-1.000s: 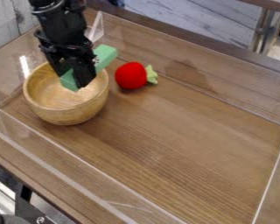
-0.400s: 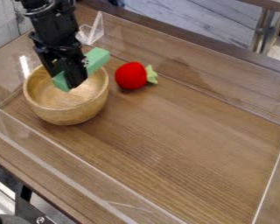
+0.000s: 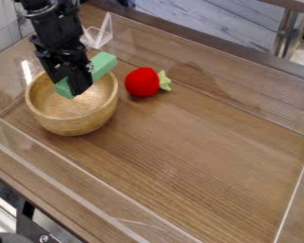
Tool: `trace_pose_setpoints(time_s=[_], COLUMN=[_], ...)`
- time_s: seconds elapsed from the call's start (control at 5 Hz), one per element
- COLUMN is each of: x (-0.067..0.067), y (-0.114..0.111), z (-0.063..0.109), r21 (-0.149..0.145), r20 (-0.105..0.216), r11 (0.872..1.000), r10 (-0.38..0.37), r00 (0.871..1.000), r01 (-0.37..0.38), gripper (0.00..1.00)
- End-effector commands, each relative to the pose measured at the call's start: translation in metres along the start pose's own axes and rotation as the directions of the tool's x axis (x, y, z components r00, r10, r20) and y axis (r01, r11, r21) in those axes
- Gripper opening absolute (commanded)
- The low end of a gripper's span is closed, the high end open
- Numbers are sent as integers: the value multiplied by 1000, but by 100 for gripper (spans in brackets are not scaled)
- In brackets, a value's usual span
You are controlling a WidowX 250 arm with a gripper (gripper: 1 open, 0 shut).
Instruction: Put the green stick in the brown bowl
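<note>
The green stick (image 3: 102,65) hangs tilted over the brown bowl (image 3: 72,114), its upper end sticking out past the bowl's far rim. My gripper (image 3: 71,87) is black, points steeply down and is shut on the stick's lower part, with its fingertips just inside the bowl's opening. The stick's lower end is partly hidden behind the fingers. The bowl is a round light wooden one sitting at the left of the table.
A red strawberry-like toy (image 3: 145,82) with a green leaf lies just right of the bowl. Clear plastic walls (image 3: 15,142) edge the wooden table on all sides. A grey-planked wall stands behind.
The gripper and the green stick have shifted slightly left over the bowl. The bowl and the red toy have stayed in place.
</note>
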State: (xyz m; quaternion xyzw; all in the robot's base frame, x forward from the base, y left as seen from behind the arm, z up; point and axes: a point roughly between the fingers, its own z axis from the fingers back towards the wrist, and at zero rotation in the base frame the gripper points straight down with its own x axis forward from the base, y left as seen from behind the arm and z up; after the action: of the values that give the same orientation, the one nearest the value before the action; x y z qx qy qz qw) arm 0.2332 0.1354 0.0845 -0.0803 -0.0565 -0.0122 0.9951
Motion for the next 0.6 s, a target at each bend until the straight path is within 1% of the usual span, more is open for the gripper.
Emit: trace_pose_setpoints(time_s=[0.0, 0.4], x=[6, 5], y=[8, 11], z=[10, 8], r21=[28, 22], r20=[33, 28], r11=[1000, 1000], r10=[-6, 0], r00=[999, 1000], r01=[5, 0], gripper=[0, 0])
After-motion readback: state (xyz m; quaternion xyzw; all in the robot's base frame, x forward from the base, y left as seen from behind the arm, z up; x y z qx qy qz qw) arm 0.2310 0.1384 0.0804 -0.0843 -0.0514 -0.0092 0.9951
